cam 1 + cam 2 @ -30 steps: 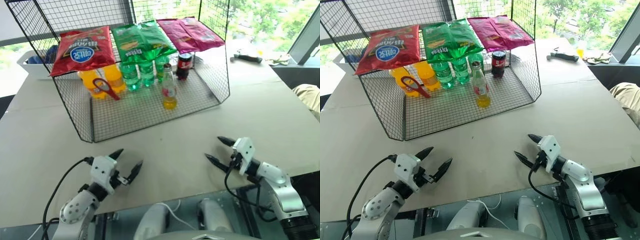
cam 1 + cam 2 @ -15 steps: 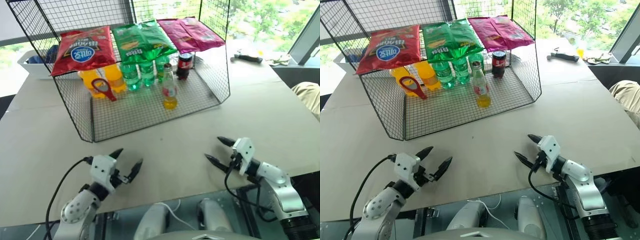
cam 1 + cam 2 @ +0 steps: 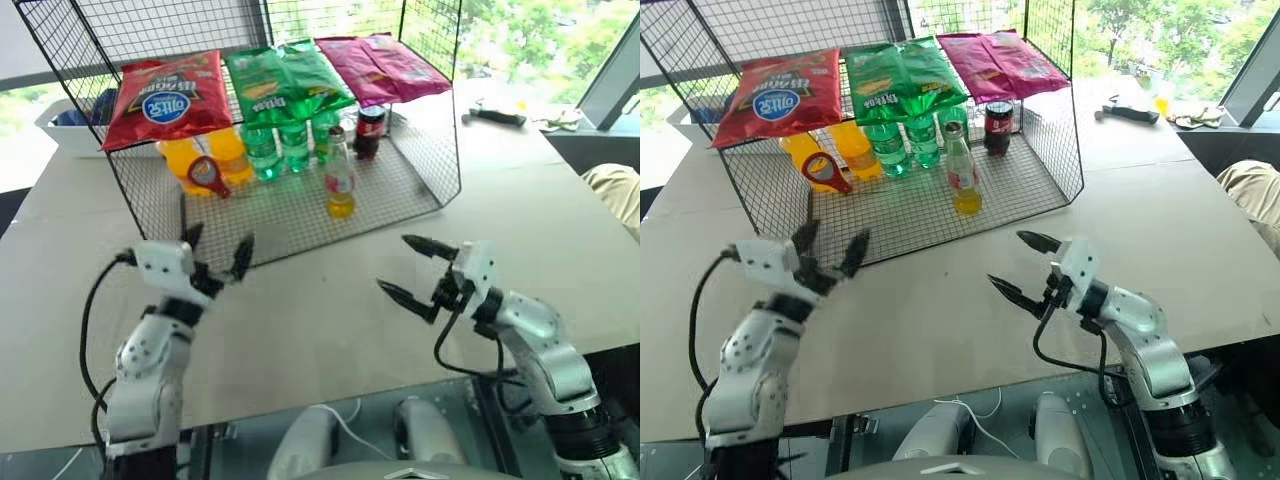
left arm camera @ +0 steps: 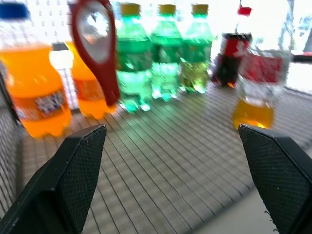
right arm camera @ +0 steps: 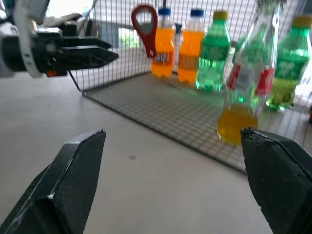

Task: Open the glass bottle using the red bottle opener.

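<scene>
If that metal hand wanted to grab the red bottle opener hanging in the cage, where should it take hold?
Probably by the tapering handle of the red bottle opener, coming in from the open front of the wire rack. It hangs loop up, handle down, in front of the orange bottles, so the handle is the free end.

I see both arms lifted off the bench since a second ago. My left gripper (image 3: 213, 252) now sits up at the front edge of the wire rack (image 3: 440, 150), where before it hung low and well short of it. My right gripper (image 3: 412, 270) has also climbed and swung toward the rack. The red bottle opener (image 3: 208, 175) hangs shifted slightly against the orange bottles (image 3: 230, 155).
</scene>
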`<state>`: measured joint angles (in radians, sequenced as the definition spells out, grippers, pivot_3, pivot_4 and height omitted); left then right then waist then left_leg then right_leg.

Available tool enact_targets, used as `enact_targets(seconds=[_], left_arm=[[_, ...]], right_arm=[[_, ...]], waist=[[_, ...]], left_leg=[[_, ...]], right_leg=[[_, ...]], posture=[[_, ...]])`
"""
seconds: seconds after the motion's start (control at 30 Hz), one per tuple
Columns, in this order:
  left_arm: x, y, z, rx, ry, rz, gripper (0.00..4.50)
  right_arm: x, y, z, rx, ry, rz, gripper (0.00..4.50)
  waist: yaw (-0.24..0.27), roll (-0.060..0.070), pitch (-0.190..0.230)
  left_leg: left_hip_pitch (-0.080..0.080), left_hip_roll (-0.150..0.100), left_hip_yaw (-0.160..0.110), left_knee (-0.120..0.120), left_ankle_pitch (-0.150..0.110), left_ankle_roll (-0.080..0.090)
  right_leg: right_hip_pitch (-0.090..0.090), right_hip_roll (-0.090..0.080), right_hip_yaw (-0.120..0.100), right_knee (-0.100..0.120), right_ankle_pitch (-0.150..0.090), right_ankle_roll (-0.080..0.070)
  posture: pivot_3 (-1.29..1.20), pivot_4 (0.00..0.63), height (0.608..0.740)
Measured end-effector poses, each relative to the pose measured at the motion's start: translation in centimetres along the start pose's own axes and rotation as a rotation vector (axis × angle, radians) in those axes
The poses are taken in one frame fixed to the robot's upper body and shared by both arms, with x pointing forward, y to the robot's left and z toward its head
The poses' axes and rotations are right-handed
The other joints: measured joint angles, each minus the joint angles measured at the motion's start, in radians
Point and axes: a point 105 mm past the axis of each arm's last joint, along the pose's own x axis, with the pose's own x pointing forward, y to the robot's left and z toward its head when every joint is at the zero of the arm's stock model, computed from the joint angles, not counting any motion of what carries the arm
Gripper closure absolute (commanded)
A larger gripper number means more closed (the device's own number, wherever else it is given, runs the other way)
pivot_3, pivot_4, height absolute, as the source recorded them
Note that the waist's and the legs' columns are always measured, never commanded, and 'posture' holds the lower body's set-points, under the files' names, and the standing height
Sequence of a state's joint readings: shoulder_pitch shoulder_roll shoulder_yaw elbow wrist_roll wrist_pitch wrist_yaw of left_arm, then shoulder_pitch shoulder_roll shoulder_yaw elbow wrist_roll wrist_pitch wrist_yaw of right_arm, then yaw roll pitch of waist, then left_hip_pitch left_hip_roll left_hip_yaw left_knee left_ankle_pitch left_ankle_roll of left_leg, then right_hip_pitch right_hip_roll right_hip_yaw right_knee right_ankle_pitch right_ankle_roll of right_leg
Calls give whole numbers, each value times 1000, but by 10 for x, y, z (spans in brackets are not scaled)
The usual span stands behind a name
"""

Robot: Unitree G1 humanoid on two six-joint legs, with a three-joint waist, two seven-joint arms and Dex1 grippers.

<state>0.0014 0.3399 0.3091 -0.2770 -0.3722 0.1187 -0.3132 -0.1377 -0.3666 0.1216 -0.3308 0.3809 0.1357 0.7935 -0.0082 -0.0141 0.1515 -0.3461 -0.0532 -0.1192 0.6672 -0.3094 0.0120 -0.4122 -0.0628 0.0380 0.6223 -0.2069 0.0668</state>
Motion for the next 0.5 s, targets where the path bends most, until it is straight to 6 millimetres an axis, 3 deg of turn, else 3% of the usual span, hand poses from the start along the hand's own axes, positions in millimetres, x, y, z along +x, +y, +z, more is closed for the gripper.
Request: enact_targets(seconds=[0.2,0.5], left_arm=[[34,16,25,-13,-103,126,0],[54,18,23,-30,-105,154,0]], right_arm=[[20,3,34,-4,-95,34,40],[31,9,55,-1,-139,63,40]], waist=[[0,0,0],[-1,-1,0]], left_leg=[[-2,-1,-2,0,0,-1],[-3,-2,-2,-1,0,0]], right_leg=[[-2,0,0,0,0,0],[-3,-1,-1,0,0,0]], posture=[[0,150,740],[0,150,740]])
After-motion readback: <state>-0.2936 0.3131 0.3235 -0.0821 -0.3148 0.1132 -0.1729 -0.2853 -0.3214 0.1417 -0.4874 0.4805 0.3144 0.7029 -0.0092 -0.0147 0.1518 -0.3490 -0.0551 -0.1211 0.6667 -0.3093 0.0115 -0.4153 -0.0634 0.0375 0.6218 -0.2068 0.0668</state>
